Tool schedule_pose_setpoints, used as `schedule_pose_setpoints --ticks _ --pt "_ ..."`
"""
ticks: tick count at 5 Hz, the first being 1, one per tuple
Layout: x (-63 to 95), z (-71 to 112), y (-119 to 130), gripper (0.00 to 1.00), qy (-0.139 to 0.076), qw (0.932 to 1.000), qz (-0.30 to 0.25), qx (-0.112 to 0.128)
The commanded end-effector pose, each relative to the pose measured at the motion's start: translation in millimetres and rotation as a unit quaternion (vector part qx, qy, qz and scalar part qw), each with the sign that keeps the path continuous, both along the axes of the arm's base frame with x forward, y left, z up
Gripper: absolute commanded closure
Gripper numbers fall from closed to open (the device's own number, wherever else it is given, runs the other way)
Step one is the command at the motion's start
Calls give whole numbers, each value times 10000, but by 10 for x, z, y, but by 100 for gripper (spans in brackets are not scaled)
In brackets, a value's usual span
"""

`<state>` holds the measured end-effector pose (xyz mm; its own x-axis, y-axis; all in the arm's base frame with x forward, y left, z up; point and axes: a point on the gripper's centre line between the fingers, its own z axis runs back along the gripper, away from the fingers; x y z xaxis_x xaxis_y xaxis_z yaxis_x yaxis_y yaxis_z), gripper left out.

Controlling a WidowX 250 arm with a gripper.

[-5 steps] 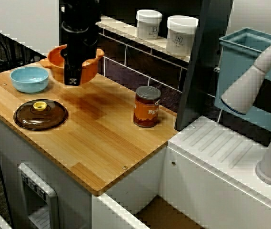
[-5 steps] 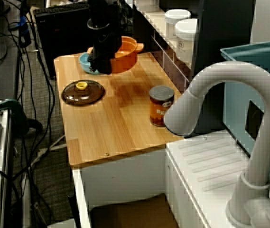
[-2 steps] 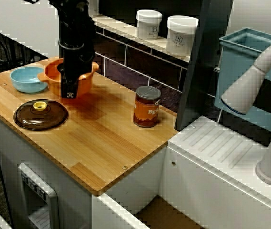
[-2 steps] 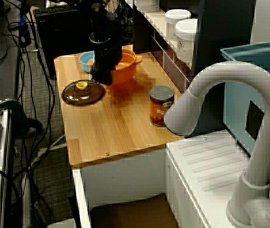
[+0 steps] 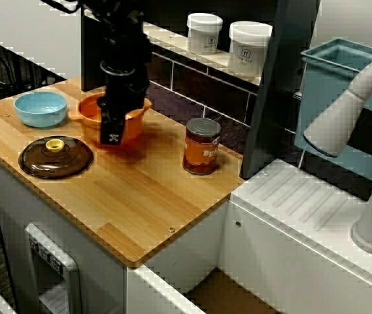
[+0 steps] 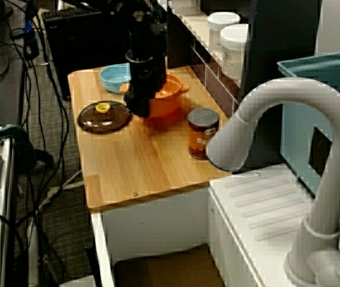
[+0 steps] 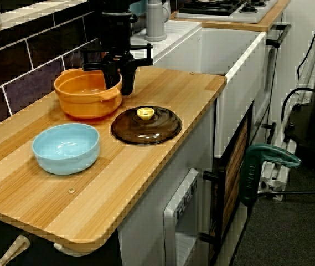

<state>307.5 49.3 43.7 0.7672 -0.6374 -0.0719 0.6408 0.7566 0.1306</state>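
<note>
Orange pot (image 5: 86,118) pinched at its rim by gripper (image 5: 112,134), mid counter (image 5: 140,209).
L to R in the view from the counter's corner: blue bowl (image 5: 40,108) at the back, brown lid (image 5: 55,157) w/ yellow knob in front of it, then the pot just right of the bowl and apart from both, a can (image 5: 202,146) further right, two white jars (image 5: 249,48) on the shelf behind. In the low view along the counter the jaws grip the pot wall near one handle, one finger inside and one outside. Pot is upright; cannot tell if its base touches the wood or hangs just above. My judgement: the step in hand is setting the pot down betw. bowl and can. Next move calls for the base flat on the wood before the jaws spread, then a straight lift so the inner finger does not drag the rim. Lid and can are near, so no side swing.
</note>
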Motion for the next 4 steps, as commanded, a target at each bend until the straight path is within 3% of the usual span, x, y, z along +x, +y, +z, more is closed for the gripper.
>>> schedule_pose_setpoints --ticks 1,2,4 --pt "176 95 -41 65 -195 9994 271 44" --pt "157 40 -17 0 -177 9991 372 -28" --pt "23 213 100 0 -300 9981 498 -187"
